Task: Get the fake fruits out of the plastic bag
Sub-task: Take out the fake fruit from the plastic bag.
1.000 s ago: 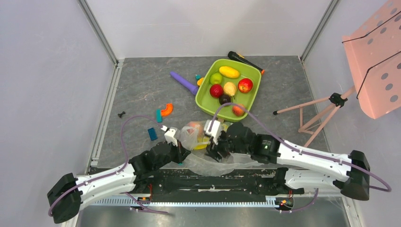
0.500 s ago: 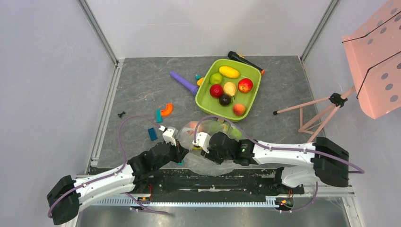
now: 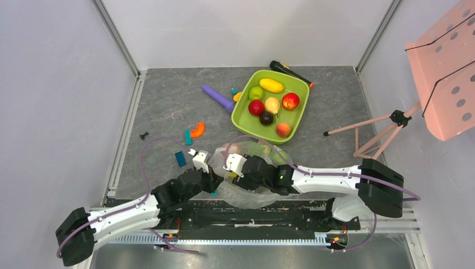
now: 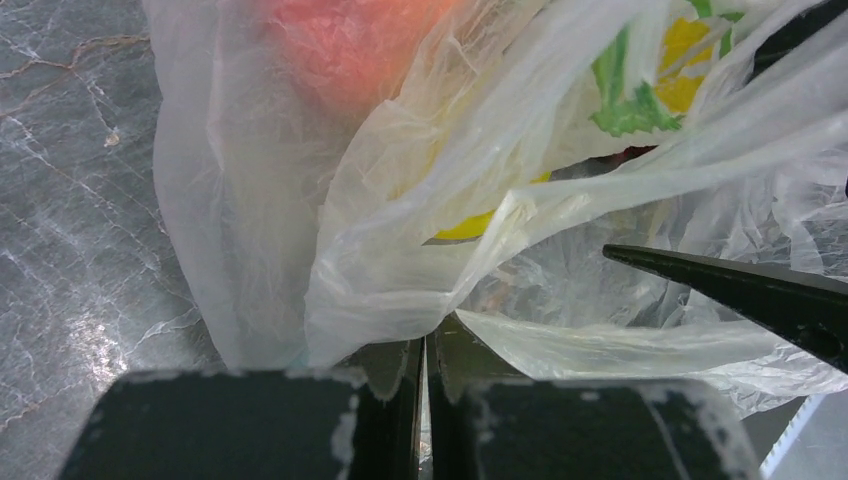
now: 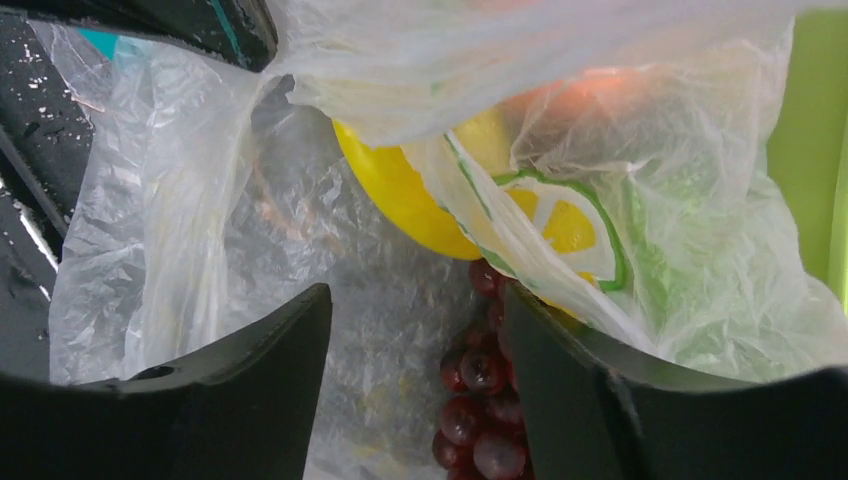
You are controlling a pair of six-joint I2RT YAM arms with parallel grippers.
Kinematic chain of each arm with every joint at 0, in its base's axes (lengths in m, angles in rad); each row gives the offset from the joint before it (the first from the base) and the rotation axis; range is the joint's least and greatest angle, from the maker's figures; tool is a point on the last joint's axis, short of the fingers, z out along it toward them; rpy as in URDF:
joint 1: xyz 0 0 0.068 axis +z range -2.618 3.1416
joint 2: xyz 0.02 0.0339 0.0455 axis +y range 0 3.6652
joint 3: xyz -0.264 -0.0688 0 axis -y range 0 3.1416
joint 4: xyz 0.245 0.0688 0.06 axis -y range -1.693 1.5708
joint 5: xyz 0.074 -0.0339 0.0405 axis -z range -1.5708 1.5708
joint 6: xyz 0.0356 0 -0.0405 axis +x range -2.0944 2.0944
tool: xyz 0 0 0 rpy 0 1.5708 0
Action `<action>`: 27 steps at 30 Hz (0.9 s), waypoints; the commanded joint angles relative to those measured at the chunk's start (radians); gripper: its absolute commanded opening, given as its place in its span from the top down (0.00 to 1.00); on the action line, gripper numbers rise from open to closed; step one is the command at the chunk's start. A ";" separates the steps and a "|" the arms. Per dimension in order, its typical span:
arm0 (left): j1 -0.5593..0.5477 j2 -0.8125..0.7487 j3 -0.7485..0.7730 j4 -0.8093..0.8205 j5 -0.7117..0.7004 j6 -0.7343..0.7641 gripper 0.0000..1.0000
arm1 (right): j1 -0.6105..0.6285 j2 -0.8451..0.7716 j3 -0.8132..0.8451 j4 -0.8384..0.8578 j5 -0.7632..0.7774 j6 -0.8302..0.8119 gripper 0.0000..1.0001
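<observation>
**A:** What takes up the most room?

**B:** The grey marbled table (image 3: 168,106); past its right edge stands a pink perforated music stand (image 3: 442,73) on a tripod.

**A:** And the arms?

**B:** Both reach in from the near edge and meet at the near middle. The left gripper (image 4: 427,345) has its jaws pressed together on a fold of the plastic bag (image 3: 246,197). The right gripper (image 5: 415,300) comes in from the right with its fingers standing apart against the crumpled film; it grips nothing that I can make out.

**A:** Where does the bag lie?

**B:** On the table between the two grippers, just on the near side of the lime-green tray (image 3: 240,124); it is transparent and bears a yellow-and-green print.

**A:** Which fruits are inside it?

**B:** A peach-orange fruit (image 4: 350,40) at the far left of the bag; a yellow fruit (image 5: 400,190) beneath the film; a dark grape bunch (image 5: 480,400) lower down, beyond the right gripper's fingers.

**A:** And in the tray?

**B:** A yellow fruit at the far end (image 3: 271,85) with a green one (image 3: 255,92) to its left; a red apple (image 3: 290,101) on the right; a pale pear-shaped fruit (image 3: 272,105) in the middle; a dark red fruit (image 3: 256,107) left of that; a dark plum (image 3: 266,118); a peach (image 3: 283,129) nearest.

**A:** Smaller bits?

**B:** A purple stick (image 3: 218,98) left of the tray; an orange curved block (image 3: 197,130) with a teal block (image 3: 188,137) touching it.
</observation>
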 commanded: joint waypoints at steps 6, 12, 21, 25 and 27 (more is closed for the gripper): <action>-0.004 0.012 0.005 0.039 -0.029 0.002 0.93 | 0.004 0.051 0.055 0.146 -0.007 -0.185 0.23; -0.004 0.014 0.004 0.042 -0.028 0.001 0.93 | 0.004 0.093 0.083 0.195 0.012 -0.298 0.20; -0.005 0.011 0.002 0.042 -0.026 0.000 0.93 | 0.002 0.213 0.140 0.207 0.028 -0.389 0.19; -0.004 0.004 0.002 0.037 -0.028 0.000 0.93 | -0.011 0.257 0.162 0.203 0.014 -0.393 0.18; -0.005 -0.002 0.000 0.034 -0.028 -0.002 0.93 | -0.028 0.280 0.177 0.184 -0.027 -0.390 0.18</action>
